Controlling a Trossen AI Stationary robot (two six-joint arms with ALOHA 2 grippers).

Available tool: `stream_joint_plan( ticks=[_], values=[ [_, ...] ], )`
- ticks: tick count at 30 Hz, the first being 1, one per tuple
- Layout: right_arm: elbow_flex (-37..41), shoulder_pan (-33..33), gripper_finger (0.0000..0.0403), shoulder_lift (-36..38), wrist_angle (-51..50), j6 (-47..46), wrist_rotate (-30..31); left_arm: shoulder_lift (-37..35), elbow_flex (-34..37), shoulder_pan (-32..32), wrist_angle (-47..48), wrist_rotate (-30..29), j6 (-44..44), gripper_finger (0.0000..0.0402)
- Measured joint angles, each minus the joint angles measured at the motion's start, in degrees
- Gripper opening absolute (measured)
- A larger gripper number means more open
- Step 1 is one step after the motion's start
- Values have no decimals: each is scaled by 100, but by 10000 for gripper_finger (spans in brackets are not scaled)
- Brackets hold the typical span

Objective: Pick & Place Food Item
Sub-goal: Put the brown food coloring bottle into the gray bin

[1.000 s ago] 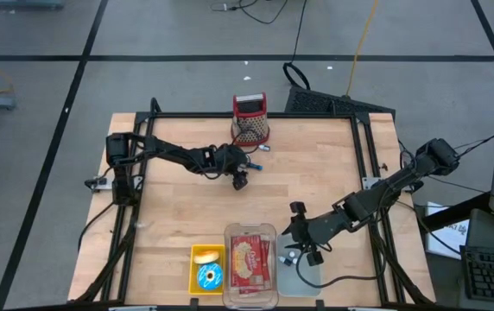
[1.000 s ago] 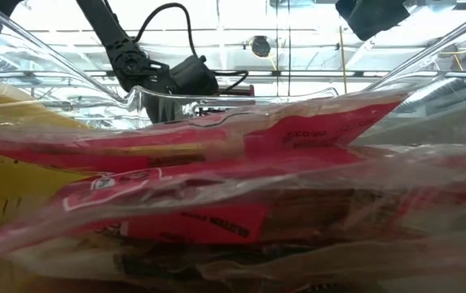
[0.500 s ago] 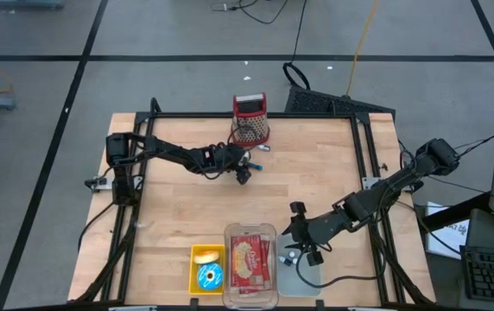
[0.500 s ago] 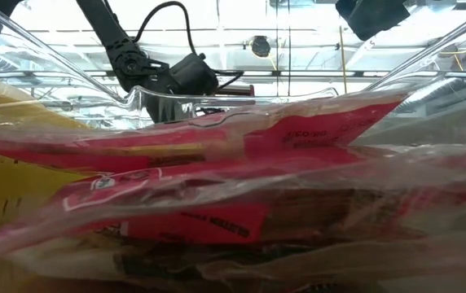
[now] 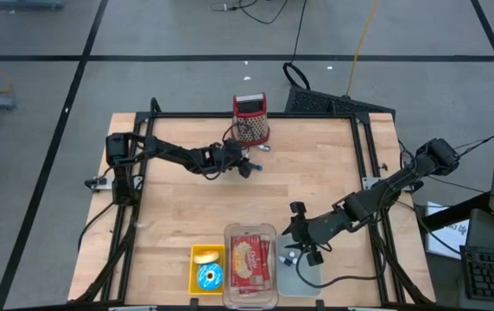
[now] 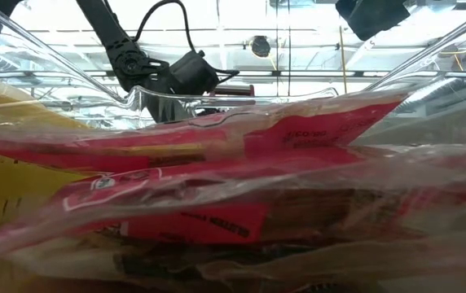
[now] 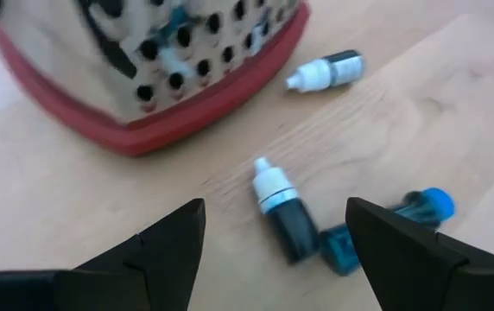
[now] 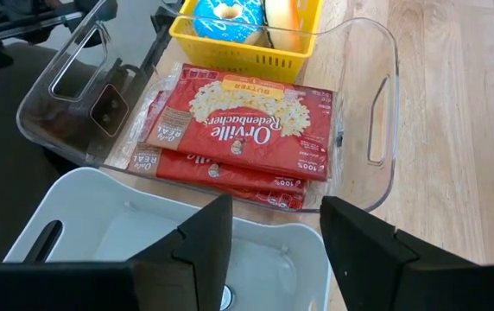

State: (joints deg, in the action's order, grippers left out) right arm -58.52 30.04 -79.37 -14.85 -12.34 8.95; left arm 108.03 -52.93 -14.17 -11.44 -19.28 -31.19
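Red popcorn packets (image 8: 245, 130) lie flat in a clear bin (image 5: 250, 231) at the table's near edge. Beside it stands a yellow basket (image 5: 197, 275) holding a blue-iced donut (image 5: 209, 277) and a pale yellow food piece (image 5: 205, 256). My right gripper (image 8: 275, 206) hovers open over a white tub (image 8: 135, 233) to the right of the bin, holding nothing. My left gripper (image 7: 275, 209) is open at the table's far middle, slanting down. It hangs over a dark dropper bottle (image 7: 281, 216) lying near a red-based grater (image 5: 250, 121).
Near the grater also lie a blue-capped bottle (image 7: 407, 220) and a white bottle (image 7: 329, 69). The wide middle of the wooden table (image 5: 186, 207) is bare. In the low view the bin's wall and the packets (image 6: 217, 187) fill the foreground.
My left gripper has rolled about its own axis, and its fingertips have swung a little toward the far edge and the grater. It stays open. My right arm and the food items have kept still.
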Motion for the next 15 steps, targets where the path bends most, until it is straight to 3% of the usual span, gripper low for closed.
stream_joint_plan(
  ticks=[15],
  values=[
    [2,0,166,0,50,97,2,204,0,0,69,-205,-304,282]
  ],
)
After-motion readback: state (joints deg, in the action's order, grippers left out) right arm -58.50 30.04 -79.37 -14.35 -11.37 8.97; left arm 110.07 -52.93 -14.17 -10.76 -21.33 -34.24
